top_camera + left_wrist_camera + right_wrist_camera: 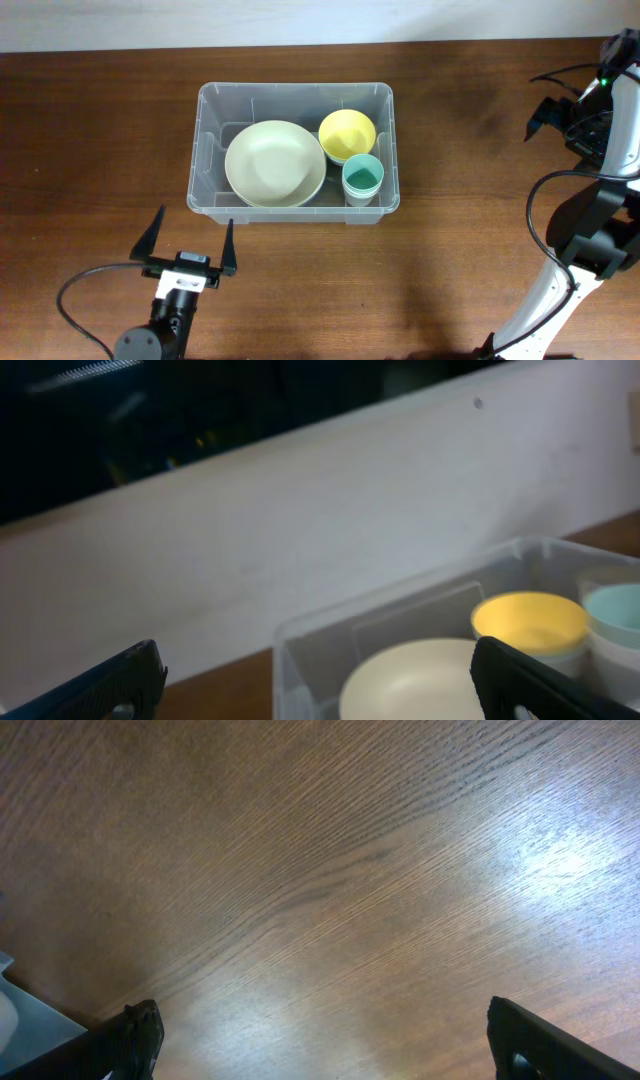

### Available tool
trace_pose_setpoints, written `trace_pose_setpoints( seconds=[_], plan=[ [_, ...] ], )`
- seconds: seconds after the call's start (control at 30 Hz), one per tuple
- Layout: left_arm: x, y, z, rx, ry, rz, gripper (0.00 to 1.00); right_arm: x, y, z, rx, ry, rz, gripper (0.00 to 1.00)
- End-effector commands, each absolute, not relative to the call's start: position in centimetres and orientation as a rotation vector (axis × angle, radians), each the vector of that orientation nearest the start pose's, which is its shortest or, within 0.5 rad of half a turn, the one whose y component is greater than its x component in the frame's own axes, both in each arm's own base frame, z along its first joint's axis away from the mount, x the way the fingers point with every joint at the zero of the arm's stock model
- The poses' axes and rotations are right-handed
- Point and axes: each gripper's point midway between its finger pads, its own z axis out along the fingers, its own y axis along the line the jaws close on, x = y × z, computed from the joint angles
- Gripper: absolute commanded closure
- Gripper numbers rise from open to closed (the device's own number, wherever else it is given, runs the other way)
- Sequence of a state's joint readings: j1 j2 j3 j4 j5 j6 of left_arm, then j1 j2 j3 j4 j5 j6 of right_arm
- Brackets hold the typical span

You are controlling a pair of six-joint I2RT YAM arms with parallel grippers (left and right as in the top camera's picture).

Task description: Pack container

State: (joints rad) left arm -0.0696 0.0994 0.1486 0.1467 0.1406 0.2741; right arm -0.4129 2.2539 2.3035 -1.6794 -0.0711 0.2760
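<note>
The container point(290, 88) is a clear plastic bin in the middle of the table. It holds a cream bowl point(275, 163), a yellow bowl point(347, 134) and a teal cup point(362, 178). My left gripper point(195, 220) is open just in front of the bin's near left corner, holding nothing. Its wrist view looks over the container rim point(300, 635) at the cream bowl point(410, 680), the yellow bowl point(528, 618) and the teal cup point(615, 610), between the spread left gripper point(315, 660). My right gripper point(560, 105) hovers open at the far right. In the right wrist view, the right gripper point(320, 1020) shows only bare wood between its fingers.
The wooden table point(100, 150) runs out on all sides of the bin. A white wall point(300, 540) stands behind the table. A corner of the container point(20, 1010) shows at the lower left of the right wrist view. Black cables point(80, 290) loop beside each arm.
</note>
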Motion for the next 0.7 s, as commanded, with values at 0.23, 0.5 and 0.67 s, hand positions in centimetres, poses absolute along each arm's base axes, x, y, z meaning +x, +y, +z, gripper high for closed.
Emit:
trace_pose_setpoints(
  seconds=[0.23, 0.5, 0.67],
  plan=[
    [23.6, -2.9, 23.9, 0.310, 1.274, 0.138, 0.00, 38.1, -15.7, 16.0, 1.068, 2.972, 0.108, 0.01],
    [24.3, -2.0, 20.8, 0.300, 1.409, 0.156, 0.00, 38.1, -15.7, 16.0, 1.068, 2.972, 0.108, 0.01],
    [24.6, -1.9, 18.0, 0.310, 1.525, 0.144, 0.00, 38.1, -15.7, 16.0, 1.068, 2.972, 0.108, 0.01]
  ],
)
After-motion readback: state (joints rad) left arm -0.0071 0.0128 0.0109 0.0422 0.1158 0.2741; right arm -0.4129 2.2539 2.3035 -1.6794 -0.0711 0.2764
